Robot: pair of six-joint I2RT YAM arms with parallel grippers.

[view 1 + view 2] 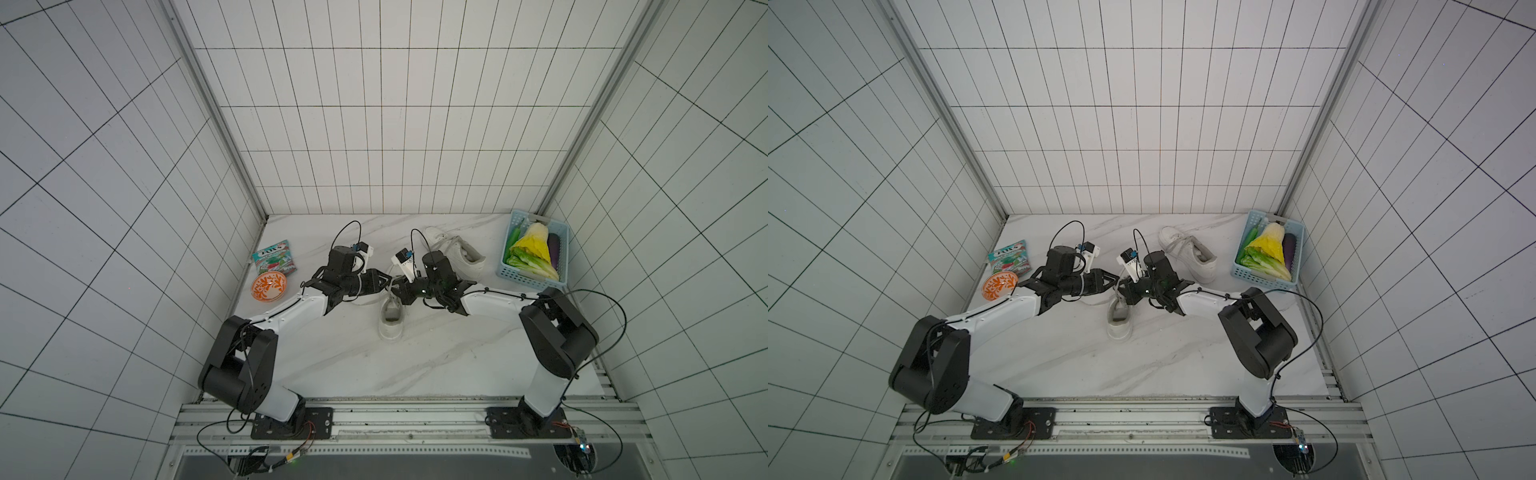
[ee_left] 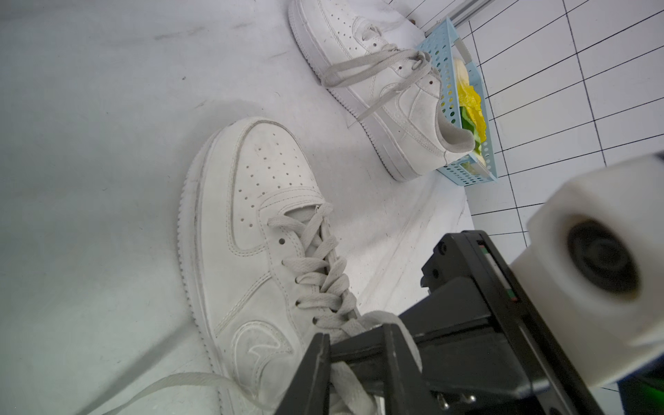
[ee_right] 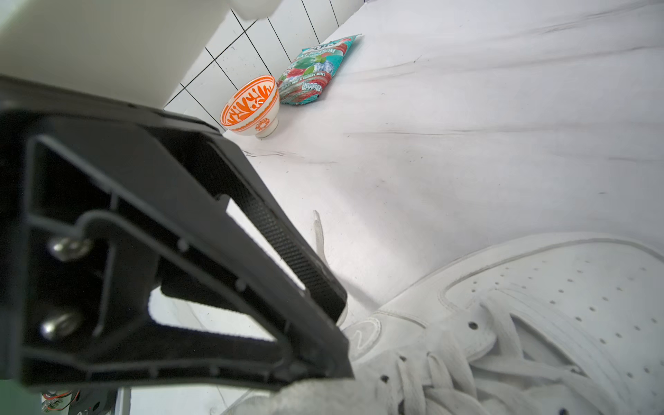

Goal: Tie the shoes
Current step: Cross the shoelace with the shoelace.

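Note:
One of the shoes (image 1: 391, 322) (image 1: 1120, 322), a white sneaker, stands mid-table with its toe toward the back. Both grippers meet over its laced front. My left gripper (image 1: 385, 282) (image 2: 355, 332) is open a narrow way, and a flat greyish lace (image 2: 350, 384) runs between its fingers (image 2: 318, 370). The right gripper (image 1: 395, 287) (image 3: 345, 337) points in from the opposite side, shut, with that lace seeming to hang from its tip. A loose lace end (image 2: 161, 384) trails on the table. The other shoe (image 1: 457, 253) (image 2: 388, 90) lies at the back right with its laces tied in a bow.
A light blue basket (image 1: 511, 272) (image 1: 1246, 272) of vegetables stands at the right wall behind the right arm. At the left wall sit an orange patterned bowl (image 1: 269, 286) (image 3: 251, 104) and a teal packet (image 1: 274, 257) (image 3: 312, 72).

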